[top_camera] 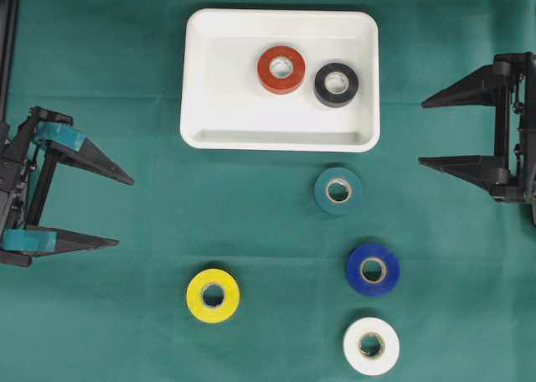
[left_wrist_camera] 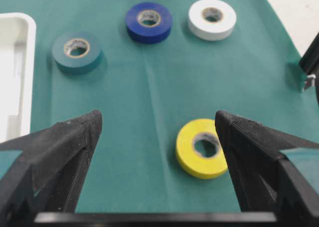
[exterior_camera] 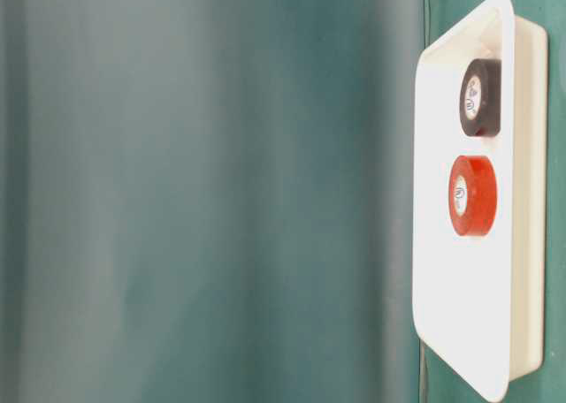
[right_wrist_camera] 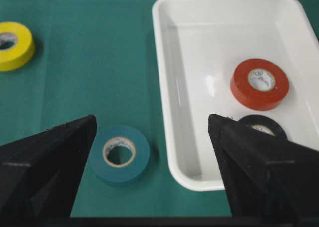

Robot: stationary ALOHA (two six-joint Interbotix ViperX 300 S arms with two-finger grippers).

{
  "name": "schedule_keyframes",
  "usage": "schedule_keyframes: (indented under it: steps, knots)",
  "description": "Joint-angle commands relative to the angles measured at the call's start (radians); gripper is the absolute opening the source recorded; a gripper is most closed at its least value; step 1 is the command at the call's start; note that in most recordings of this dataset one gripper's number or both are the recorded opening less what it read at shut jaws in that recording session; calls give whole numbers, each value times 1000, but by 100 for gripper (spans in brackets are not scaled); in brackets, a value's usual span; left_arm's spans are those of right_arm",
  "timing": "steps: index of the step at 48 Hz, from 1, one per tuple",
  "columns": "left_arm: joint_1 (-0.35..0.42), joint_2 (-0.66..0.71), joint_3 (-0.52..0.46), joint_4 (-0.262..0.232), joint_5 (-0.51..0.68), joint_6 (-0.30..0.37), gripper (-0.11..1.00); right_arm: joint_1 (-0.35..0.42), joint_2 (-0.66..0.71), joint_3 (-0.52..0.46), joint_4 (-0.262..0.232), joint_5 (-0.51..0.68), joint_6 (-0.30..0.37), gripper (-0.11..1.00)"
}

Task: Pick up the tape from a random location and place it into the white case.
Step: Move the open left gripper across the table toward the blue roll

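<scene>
You see six tape rolls: red tape (top_camera: pixel 281 69) and black tape (top_camera: pixel 337 85) lie in the white case (top_camera: pixel 209 89); teal tape (top_camera: pixel 338 190), blue tape (top_camera: pixel 373 269), yellow tape (top_camera: pixel 213 296) and white tape (top_camera: pixel 371 346) on the counter (top_camera: pixel 126 315). Left tool (top_camera: pixel 113 210) and right tool (top_camera: pixel 429 132) both gape wide, holding nothing.

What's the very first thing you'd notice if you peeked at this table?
Bright rolls of tape on a green cloth: a red roll and a black roll sit side by side inside the shallow white plastic tray at the top. Below it lie teal, blue, white and yellow rolls. An open black gripper waits at each side, left and right.
</scene>
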Motion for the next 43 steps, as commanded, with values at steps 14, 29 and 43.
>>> schedule_keyframes:
  steps: [14,29,43]
  knots:
    - [3,143,-67,0,-138,0,95,3,0,-15,0,-9,0,88]
    - [8,380,-241,-2,-192,3,95,3,0,-14,-2,-9,0,87]
    - [9,589,-465,2,-186,9,95,3,-5,-15,-3,-8,-2,87]
